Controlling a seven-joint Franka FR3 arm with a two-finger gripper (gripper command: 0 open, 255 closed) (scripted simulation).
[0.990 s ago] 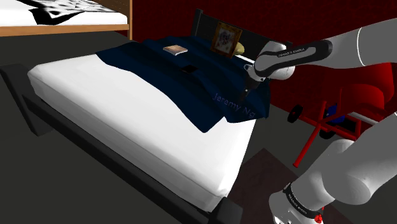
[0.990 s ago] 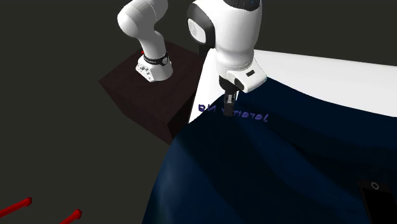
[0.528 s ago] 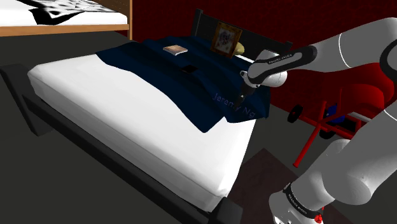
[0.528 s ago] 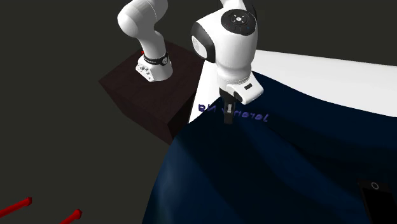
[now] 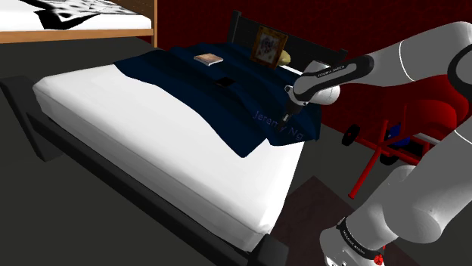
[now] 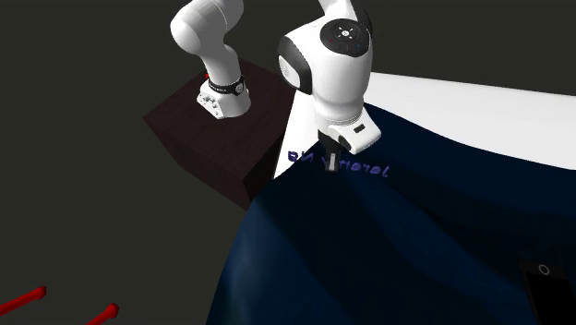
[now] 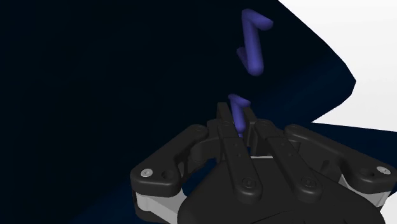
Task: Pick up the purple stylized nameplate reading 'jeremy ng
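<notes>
Hand [image 7: 238, 119] clamped on one purple stroke of nameplate [image 7: 254, 40], mid-word. Nameplate long axis 10-to-4 o'clock in shoulder view, flat on dark blue blanket [image 5: 189, 83]; fingers pinch across it.

Shoulder view overlooks the bed [image 5: 151, 143] from behind the arm [image 5: 408, 57]; second exterior faces it closer, sharing the nameplate [image 6: 369, 170].

Dim, flat rendered light — soft shadows; no glare or blur
</notes>
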